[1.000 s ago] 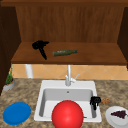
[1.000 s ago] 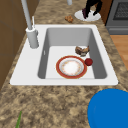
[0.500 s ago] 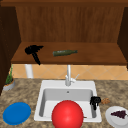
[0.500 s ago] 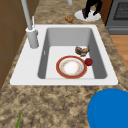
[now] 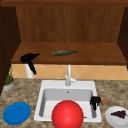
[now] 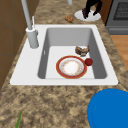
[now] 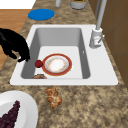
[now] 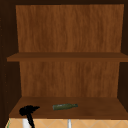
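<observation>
Bottle: a dark green one, lying on its side on the lower shelf of the wooden cabinet above the sink, neck pointing right. In the upper view the same bottle lies near the shelf's front edge, left of centre.

Left hand: in the air at the left front edge of that shelf, near the bottle but apart from it. One finger points right toward the bottle; another part hangs down below the shelf edge. It grasps nothing. The upper view places this hand at the same corner.

Right hand: above the right rim of the sink, fingers curled downward, nothing seen in its grasp. In the right side view this hand hangs over the front edge of the basin, just beside a small red ball on the sink floor; contact cannot be confirmed.

Sink contents, left side view: a red-rimmed plate on the floor of the basin, the ball touching its rim, a brown piece of food just behind.

Desk: a blue plate left of the sink, a white plate with dark grapes to the right, a small pastry near the sink's right edge, a potted plant at far left. The tap stands behind the basin. A large red ball sits in the foreground of the front view.
</observation>
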`<move>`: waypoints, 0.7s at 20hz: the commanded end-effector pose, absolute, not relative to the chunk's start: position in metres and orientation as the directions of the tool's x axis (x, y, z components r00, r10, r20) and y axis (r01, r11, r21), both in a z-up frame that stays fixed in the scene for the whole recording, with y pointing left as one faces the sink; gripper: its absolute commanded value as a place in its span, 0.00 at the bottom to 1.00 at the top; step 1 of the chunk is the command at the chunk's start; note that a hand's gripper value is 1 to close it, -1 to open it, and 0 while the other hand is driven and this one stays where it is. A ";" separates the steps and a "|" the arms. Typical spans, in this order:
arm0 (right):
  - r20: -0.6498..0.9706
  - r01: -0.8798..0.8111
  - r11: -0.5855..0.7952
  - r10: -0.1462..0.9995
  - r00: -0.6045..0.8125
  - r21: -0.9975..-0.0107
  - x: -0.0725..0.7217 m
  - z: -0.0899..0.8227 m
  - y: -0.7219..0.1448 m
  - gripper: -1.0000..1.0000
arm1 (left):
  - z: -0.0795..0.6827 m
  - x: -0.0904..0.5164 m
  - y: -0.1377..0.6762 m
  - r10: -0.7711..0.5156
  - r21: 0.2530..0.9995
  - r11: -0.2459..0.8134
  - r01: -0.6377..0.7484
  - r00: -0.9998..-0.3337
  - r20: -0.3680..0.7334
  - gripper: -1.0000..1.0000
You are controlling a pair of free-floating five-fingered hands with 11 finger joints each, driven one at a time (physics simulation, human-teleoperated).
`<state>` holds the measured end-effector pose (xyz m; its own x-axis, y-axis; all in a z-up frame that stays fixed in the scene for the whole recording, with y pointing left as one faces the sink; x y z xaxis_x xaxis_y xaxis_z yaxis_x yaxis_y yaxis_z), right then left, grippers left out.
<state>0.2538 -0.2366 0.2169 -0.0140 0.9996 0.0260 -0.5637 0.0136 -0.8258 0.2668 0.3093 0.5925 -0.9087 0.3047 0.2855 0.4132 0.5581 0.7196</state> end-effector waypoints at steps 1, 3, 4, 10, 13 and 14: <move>0.026 -0.564 0.014 1.000 -0.014 -0.826 0.254 0.217 -0.237 0.50 | 0.581 0.250 0.316 0.263 0.799 0.466 0.380 -0.922 0.285 0.00; 0.026 -0.564 0.014 1.000 -0.014 -0.826 0.254 0.217 -0.237 0.50 | 0.573 0.244 0.320 0.243 0.809 0.465 0.360 -0.930 0.275 0.00; 0.026 -0.564 0.014 1.000 -0.014 -0.826 0.254 0.217 -0.237 0.50 | 0.568 0.244 0.325 0.237 0.808 0.482 0.340 -0.938 0.254 0.00; 0.026 -0.564 0.014 1.000 -0.014 -0.826 0.254 0.217 -0.237 0.50 | 0.523 0.215 0.337 0.251 0.795 0.478 0.373 -0.926 0.283 0.00; 0.026 -0.564 0.014 1.000 -0.014 -0.826 0.254 0.217 -0.237 0.50 | 0.502 0.199 0.344 0.247 0.796 0.472 0.379 -0.924 0.293 0.00; 0.026 -0.564 0.014 1.000 -0.014 -0.826 0.254 0.217 -0.237 0.50 | 0.496 0.193 0.346 0.245 0.798 0.468 0.379 -0.924 0.294 0.00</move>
<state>0.2538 -0.2366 0.2169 -0.0140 0.9996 0.0260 -0.5637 0.0136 -0.8258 0.2084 0.3400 0.5155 -0.9227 0.2623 0.2826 0.3816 0.5165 0.7666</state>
